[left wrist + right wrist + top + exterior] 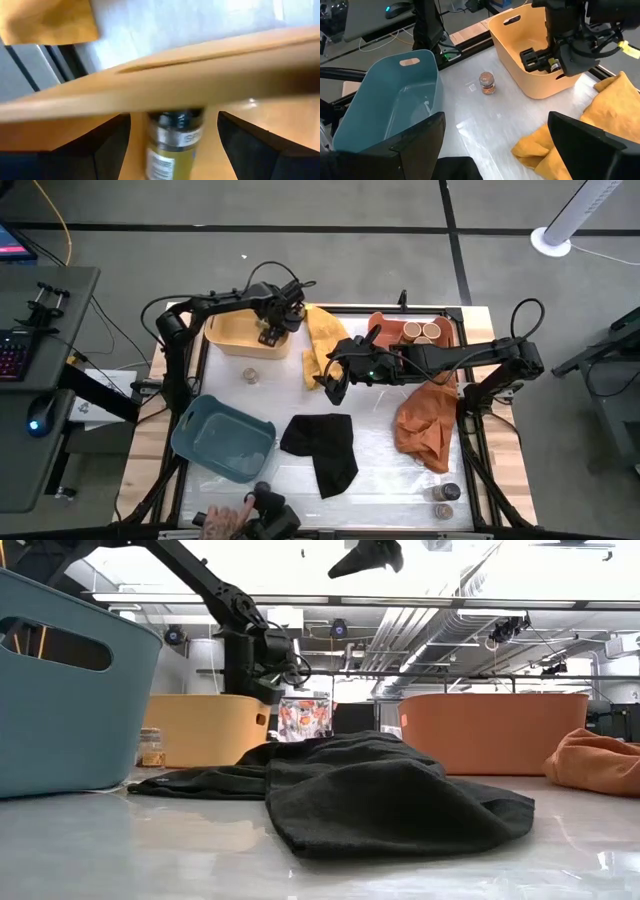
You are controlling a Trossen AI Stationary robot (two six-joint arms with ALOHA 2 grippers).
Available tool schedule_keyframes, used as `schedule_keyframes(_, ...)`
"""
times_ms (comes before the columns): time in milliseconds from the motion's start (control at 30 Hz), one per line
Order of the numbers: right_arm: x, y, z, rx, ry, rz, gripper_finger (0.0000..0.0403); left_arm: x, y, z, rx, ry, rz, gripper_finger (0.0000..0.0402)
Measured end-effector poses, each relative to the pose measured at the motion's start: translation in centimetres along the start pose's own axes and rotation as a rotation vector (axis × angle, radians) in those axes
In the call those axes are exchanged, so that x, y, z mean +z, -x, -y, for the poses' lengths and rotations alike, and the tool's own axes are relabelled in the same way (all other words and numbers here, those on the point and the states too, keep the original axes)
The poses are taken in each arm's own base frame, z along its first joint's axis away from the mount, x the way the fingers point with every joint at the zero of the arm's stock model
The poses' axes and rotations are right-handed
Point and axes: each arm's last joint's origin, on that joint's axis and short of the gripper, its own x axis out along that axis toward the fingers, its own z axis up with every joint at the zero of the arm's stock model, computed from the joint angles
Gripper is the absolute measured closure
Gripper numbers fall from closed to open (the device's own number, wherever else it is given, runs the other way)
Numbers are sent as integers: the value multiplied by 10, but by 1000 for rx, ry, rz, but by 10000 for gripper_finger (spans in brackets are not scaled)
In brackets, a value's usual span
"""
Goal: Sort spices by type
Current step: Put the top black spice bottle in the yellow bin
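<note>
My left gripper (272, 335) reaches down into the yellow tray (232, 338) at the far left and is open. A spice jar (172, 145) with a dark lid and yellowish contents sits between its two fingers, with a gap on each side; the same jar (552, 64) shows in the right wrist view. Another spice jar (251, 375) stands on the table just near of that tray. Three tan-lidded jars (421, 331) stand in the coral tray (455, 330). Two more jars (445, 501) stand at the near right. My right gripper (335, 388) hangs open above the table's middle.
A blue tray (222, 438) lies at the near left. A black cloth (322, 445) lies in the middle, a yellow cloth (322, 340) beside the yellow tray and a rust-orange cloth (428, 420) at the right. A person's hand (225, 520) shows at the near edge.
</note>
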Motion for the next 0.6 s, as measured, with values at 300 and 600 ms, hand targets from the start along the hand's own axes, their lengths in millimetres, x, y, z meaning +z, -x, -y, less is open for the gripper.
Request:
schedule_keyframes(300, -2, 0, 1, -9, 7, -16, 55, 5, -26, 10, -137, 95, -33, 117)
schedule_keyframes(600, -3, 0, 1, -15, 10, -28, 55, 7, -27, 8, -95, 119, -52, 117)
